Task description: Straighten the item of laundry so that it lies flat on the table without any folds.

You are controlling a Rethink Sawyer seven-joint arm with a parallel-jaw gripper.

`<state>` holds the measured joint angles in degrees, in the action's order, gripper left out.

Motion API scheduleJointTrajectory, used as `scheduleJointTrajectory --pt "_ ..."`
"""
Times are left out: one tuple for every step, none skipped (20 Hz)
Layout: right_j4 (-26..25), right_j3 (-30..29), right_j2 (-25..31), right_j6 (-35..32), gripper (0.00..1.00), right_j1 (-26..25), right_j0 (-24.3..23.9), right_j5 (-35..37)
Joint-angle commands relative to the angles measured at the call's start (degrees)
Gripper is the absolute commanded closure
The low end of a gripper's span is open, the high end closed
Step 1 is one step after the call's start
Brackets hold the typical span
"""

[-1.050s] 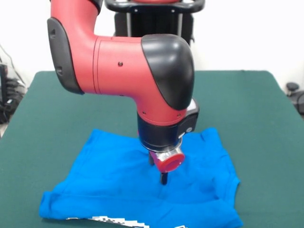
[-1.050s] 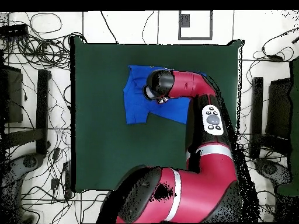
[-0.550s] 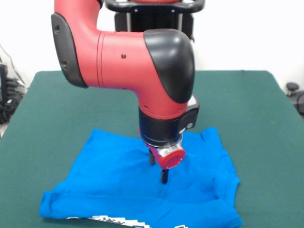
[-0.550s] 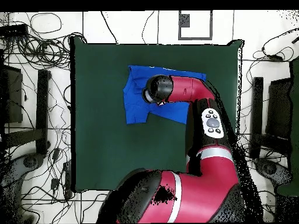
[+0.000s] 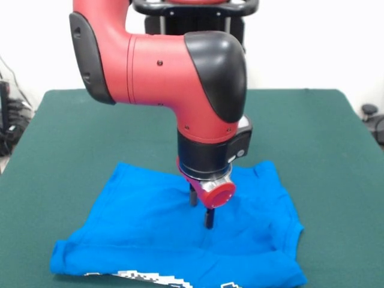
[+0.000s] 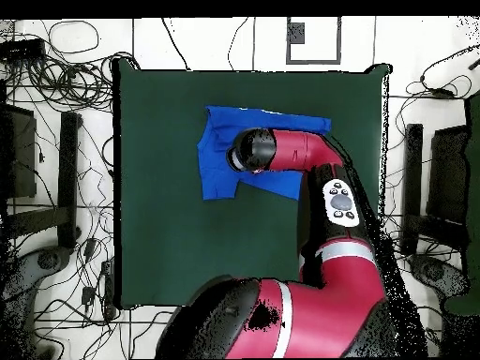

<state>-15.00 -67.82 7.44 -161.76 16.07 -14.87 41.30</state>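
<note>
The item of laundry, a bright blue T-shirt (image 5: 138,228), lies plain side up near the front edge of the dark green table (image 5: 312,150). A strip of its white and black graphic (image 5: 144,276) peeks out at the near hem, where the cloth is folded. My gripper (image 5: 201,208) stands over the shirt's middle, fingers apart, with the lower fingertip (image 5: 208,221) at the cloth. In the overhead view the shirt (image 6: 217,159) lies at the table's (image 6: 169,234) upper middle. There the arm's wrist (image 6: 253,150) covers the shirt's centre and hides the gripper.
The red arm (image 6: 328,187) reaches across the table's right half from the base. Cables and stands (image 6: 56,187) crowd the floor around the table. The shirt's far edge lies close to the table's edge in the overhead view.
The wrist and gripper have crept slightly up and away from the shirt's near hem. In the overhead view more of the shirt's far edge shows. The shirt itself has barely shifted.
</note>
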Motion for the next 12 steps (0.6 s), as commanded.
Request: scheduleJointTrajectory --pt "-1.3 -12.9 3.7 5.3 0.00 -5.4 0.7 -1.2" --pt "-1.2 -13.5 3.8 5.4 0.00 -5.2 0.5 -1.5" --pt "-1.2 -14.0 3.8 5.5 0.00 -5.0 0.3 -1.5" --pt "-1.2 -14.6 3.8 5.6 0.00 -4.7 0.2 -1.4" --pt "-1.2 -14.9 3.7 6.0 0.00 -4.6 -0.1 -1.2" --pt "-1.2 -15.4 3.7 6.3 0.00 -4.3 -0.2 -0.9" --pt "-1.2 -15.7 3.7 6.6 0.00 -4.1 -0.2 -0.4" --pt "-1.2 -16.0 3.7 6.9 0.00 -3.9 -0.3 0.1" --pt "-1.1 -16.3 3.8 7.2 0.00 -3.6 -0.3 0.6" --pt "-1.3 -16.5 3.9 7.8 0.00 -3.6 -0.4 0.8" --pt "-1.5 -16.6 4.1 8.3 0.00 -3.6 -0.6 0.8" --pt "-1.6 -16.7 4.3 8.8 0.00 -3.6 -0.7 0.9"
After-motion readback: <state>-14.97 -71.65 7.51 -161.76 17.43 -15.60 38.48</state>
